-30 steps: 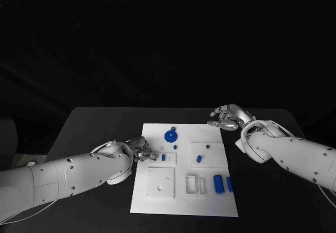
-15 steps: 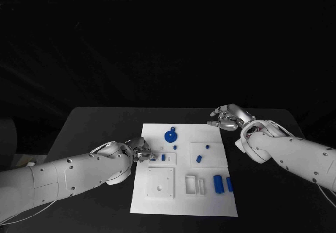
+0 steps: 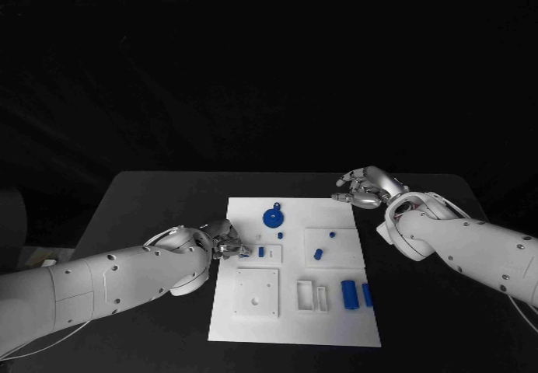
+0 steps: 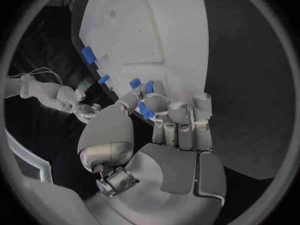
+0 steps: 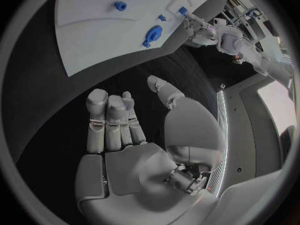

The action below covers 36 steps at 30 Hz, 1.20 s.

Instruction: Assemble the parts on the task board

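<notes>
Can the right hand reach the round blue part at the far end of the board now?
Probably yes: the right hand is open beside the task board's far corner, with nothing between it and the round blue part.

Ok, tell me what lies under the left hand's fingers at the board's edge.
The left hand has its fingers over the task board's edge, with a small blue part between the fingertips. The board surface directly beneath the fingers is covered, so I cannot tell what else lies there.

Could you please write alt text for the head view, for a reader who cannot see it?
The robot's left hand works at the left edge of a white task board on a black table, fingers at a small blue part. The right hand hovers empty off the board's far right corner; a blue disc-shaped part lies nearby.
</notes>
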### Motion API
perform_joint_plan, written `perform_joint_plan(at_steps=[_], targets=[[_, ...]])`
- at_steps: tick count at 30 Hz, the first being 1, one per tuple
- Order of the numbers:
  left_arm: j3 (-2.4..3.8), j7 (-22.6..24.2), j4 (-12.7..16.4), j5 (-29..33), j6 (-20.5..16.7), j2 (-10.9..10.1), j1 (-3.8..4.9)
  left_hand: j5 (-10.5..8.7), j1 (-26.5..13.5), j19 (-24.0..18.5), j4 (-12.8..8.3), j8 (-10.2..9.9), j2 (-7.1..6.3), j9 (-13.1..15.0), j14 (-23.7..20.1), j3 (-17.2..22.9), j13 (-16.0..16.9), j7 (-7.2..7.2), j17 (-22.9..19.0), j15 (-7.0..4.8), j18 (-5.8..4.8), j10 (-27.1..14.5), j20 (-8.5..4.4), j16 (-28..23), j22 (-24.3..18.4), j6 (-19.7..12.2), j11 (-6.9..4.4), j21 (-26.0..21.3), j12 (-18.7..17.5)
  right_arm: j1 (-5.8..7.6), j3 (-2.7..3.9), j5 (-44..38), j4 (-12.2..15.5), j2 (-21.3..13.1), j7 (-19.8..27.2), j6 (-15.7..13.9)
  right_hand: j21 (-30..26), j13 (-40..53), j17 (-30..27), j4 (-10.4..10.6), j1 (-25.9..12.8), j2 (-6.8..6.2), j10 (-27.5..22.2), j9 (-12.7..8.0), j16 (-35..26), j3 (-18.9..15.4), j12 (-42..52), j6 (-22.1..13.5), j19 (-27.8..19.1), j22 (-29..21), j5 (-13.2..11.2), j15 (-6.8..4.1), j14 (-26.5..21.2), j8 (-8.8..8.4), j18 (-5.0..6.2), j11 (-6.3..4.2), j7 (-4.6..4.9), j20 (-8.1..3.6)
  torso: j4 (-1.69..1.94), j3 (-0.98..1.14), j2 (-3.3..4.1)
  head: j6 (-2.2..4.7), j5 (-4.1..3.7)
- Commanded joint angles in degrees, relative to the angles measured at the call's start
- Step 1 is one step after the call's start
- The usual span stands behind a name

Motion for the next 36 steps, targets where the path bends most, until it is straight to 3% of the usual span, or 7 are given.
perform_joint_plan(at_steps=[1,16,34,36], targets=[[-0.37,-1.2,0.0,-0.4,2.6,0.2,-0.55,0.28,3.5,0.1,-1.5,0.1,3.25,-0.1,-0.2,0.7,-0.1,0.92,-0.1,-0.18,0.90,0.0,-7.32,0.4,0.9,2.2,-0.25,0.3,0.2,-0.03,0.02,-0.2,0.0,0.0,0.5,0.8,-0.3,-0.1,-0.1,-0.1,-0.7,0.08,-0.4,-0.1,-0.4,-0.4,0.4,0.0,0.1,0.9,0.4,-0.14,0.1,0.37,4.84,-0.14,0.48,-0.37,0.02,-0.01,-0.02,-0.01,-0.03],[-0.31,-2.1,-0.3,-4.1,3.0,0.5,-0.54,0.29,4.4,0.1,-2.7,0.2,3.67,-0.2,-0.2,0.9,-0.4,0.91,-0.2,-0.07,0.86,-0.1,-7.27,0.4,0.8,2.1,-0.26,0.3,0.2,-0.03,0.02,-0.2,0.1,-0.2,0.5,0.8,-0.3,-0.1,-0.1,-0.1,-0.8,0.08,-0.4,-0.1,-0.4,-0.4,0.4,0.0,0.1,0.9,0.5,-0.15,0.1,0.38,4.84,-0.14,0.48,-0.35,0.04,0.03,0.02,0.06,-0.08],[-0.26,-2.2,-0.5,-3.0,4.1,0.6,-0.52,0.39,4.4,0.1,-2.8,0.3,3.84,-0.2,-0.1,0.8,-0.4,0.89,-0.2,0.01,0.80,0.0,-7.22,0.5,0.8,2.1,-0.28,0.4,0.3,-0.03,0.02,-0.2,0.1,-0.2,0.5,0.9,-0.3,-0.2,-0.1,-0.1,-0.9,0.09,-0.3,-0.1,-0.4,-0.5,0.4,0.0,0.1,0.9,0.6,-0.15,0.1,0.38,4.84,-0.15,0.47,-0.34,0.02,0.00,-0.02,0.01,-0.15],[-0.24,-2.1,-0.5,-2.5,4.3,0.7,-0.52,-0.44,3.8,0.1,-2.4,0.3,3.40,-0.2,-0.2,0.4,-0.5,0.94,-0.2,0.06,0.73,0.0,-7.17,0.4,0.8,2.1,-0.20,0.4,0.3,-0.03,0.02,-0.2,0.1,-0.2,0.5,0.9,-0.3,-0.2,-0.1,-0.1,-0.9,0.09,-0.3,-0.1,-0.4,-0.5,0.4,0.0,0.1,0.9,0.6,-0.16,0.1,0.38,4.84,-0.15,0.47,-0.34,0.01,0.01,-0.03,0.04,-0.17]])
